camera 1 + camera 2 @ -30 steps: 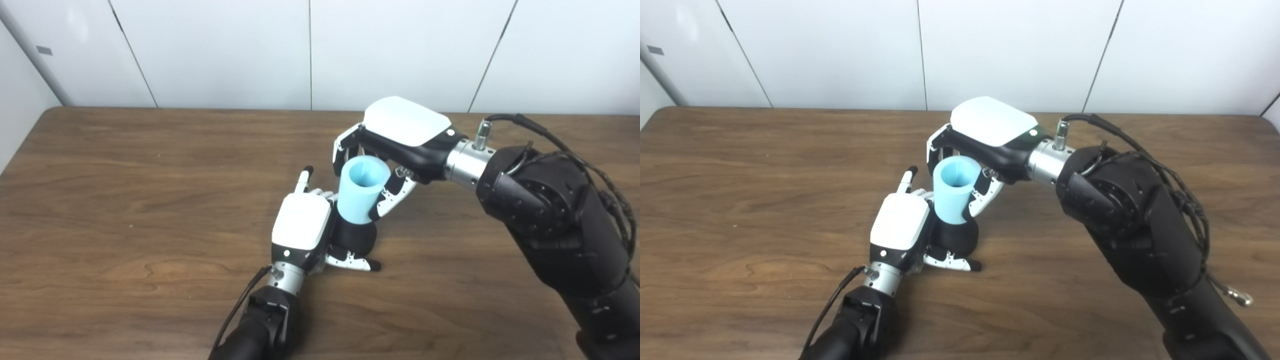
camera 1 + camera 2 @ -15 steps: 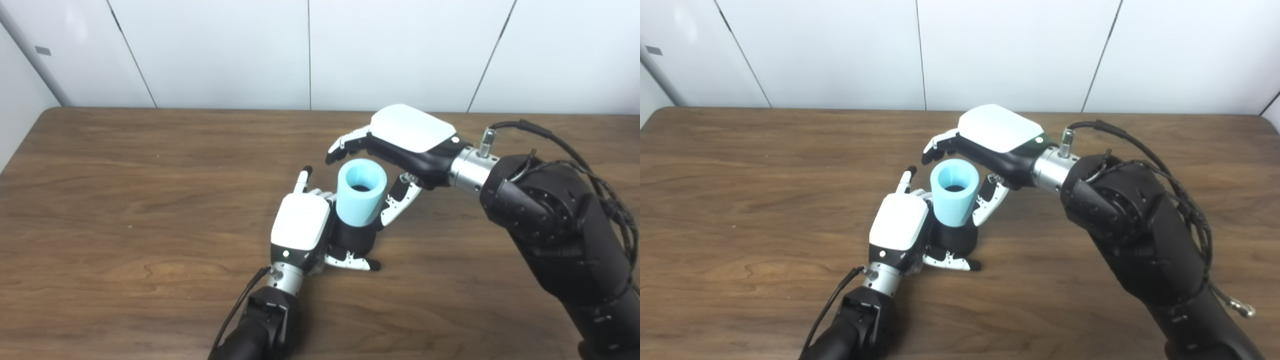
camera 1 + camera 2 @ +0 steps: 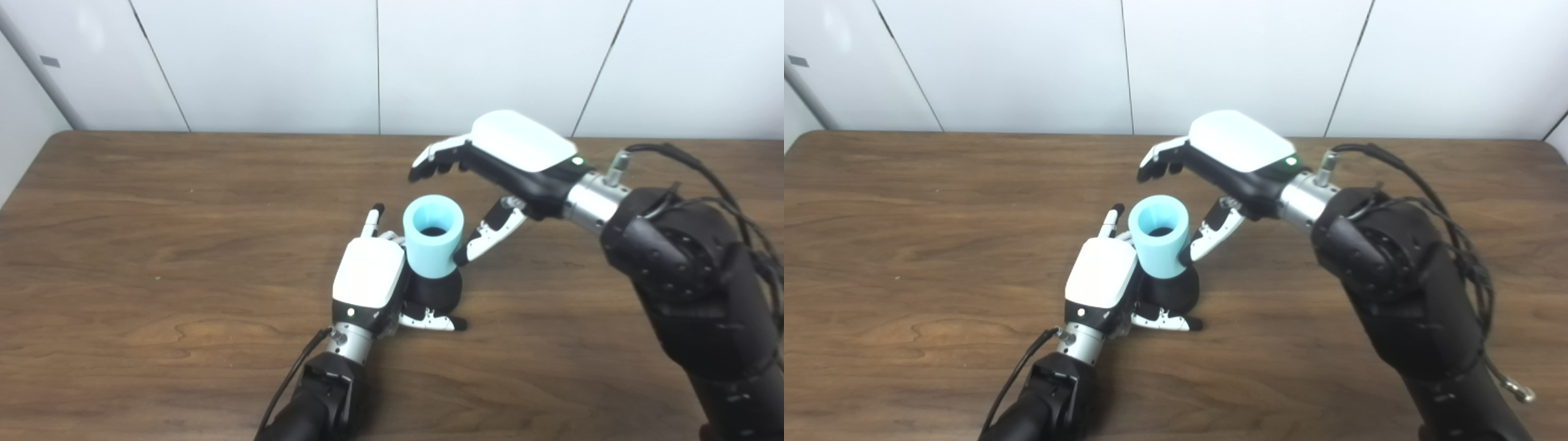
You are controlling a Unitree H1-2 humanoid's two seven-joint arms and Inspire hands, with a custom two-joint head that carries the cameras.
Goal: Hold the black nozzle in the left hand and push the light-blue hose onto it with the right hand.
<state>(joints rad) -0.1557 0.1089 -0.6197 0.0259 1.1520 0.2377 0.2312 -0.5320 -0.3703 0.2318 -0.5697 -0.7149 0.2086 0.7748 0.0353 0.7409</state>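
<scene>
The black nozzle (image 3: 436, 293) stands on the wooden table (image 3: 153, 245) near the middle, with my left hand (image 3: 369, 278) shut around its base. The light-blue hose (image 3: 432, 242), a short wide tube, sits on top of the nozzle, leaning a little to the left, its open mouth facing up. My right hand (image 3: 502, 162) is open, raised above and to the right of the hose, fingers spread over it; its thumb reaches down close beside the hose's right side. I cannot tell if the thumb touches it.
The right arm (image 3: 686, 269) crosses the table's right side with a cable looped over it. White wall panels (image 3: 380, 61) stand behind the table's far edge.
My right hand opened, let go of the light-blue hose and lifted up and to the right. The hose stays on the nozzle, tilted slightly left. The left hand has not moved.
</scene>
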